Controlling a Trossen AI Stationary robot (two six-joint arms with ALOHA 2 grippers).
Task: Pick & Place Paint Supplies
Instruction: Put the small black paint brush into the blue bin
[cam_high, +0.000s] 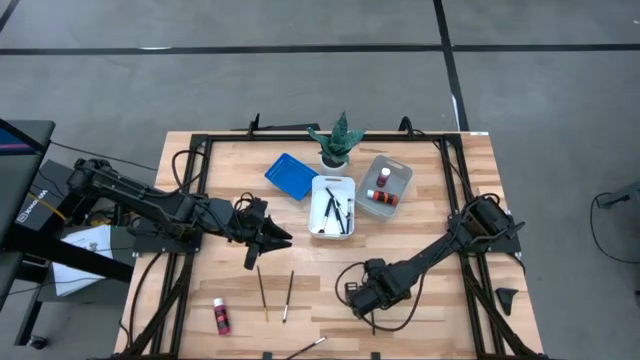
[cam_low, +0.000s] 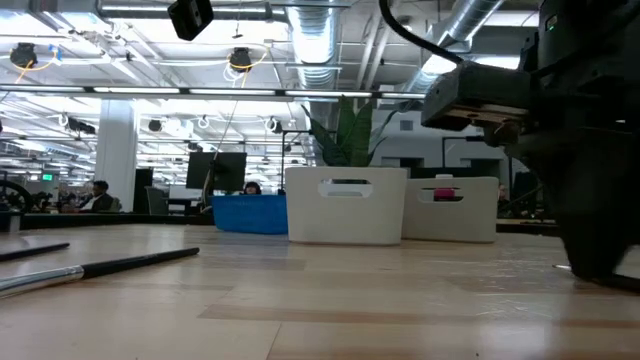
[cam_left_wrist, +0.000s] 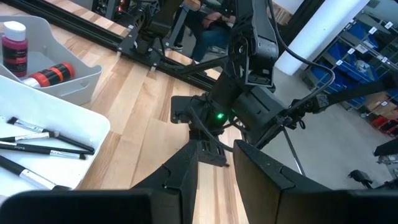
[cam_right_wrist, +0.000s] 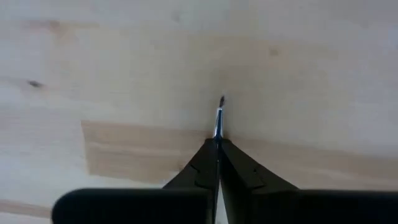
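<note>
1. The right pincer (cam_right_wrist: 218, 144) is lowered to the wooden counter (cam_high: 420, 240) near its front edge, right of centre. Its jaws are closed on a thin paintbrush (cam_right_wrist: 219, 118), whose metal ferrule and dark tip project just beyond the fingertips, against the wood.
2. The left pincer (cam_high: 278, 238) hovers over the counter left of centre, pointing towards the trays. Its jaws stand partly apart and nothing is seen between them.
3. Two brushes (cam_high: 263, 290) lie loose on the counter near the front, roughly side by side, below the left pincer in the overhead view. Another brush end (cam_high: 308, 345) shows at the front edge.
4. One pink bottle (cam_high: 221, 316) with a white cap lies on the counter at front left, well apart from the trays.
5. The white tray (cam_high: 333, 184), at centre rear, holds several dark-handled brushes (cam_high: 331, 212).
6. The grey tray (cam_high: 400, 168), just right of the white one, holds two bottles (cam_left_wrist: 15, 47): one upright, one on its side.
7. The blue tray (cam_high: 290, 175) sits left of the white tray; its contents cannot be made out.
8. A small green potted plant (cam_high: 336, 140) stands behind the trays.
</note>
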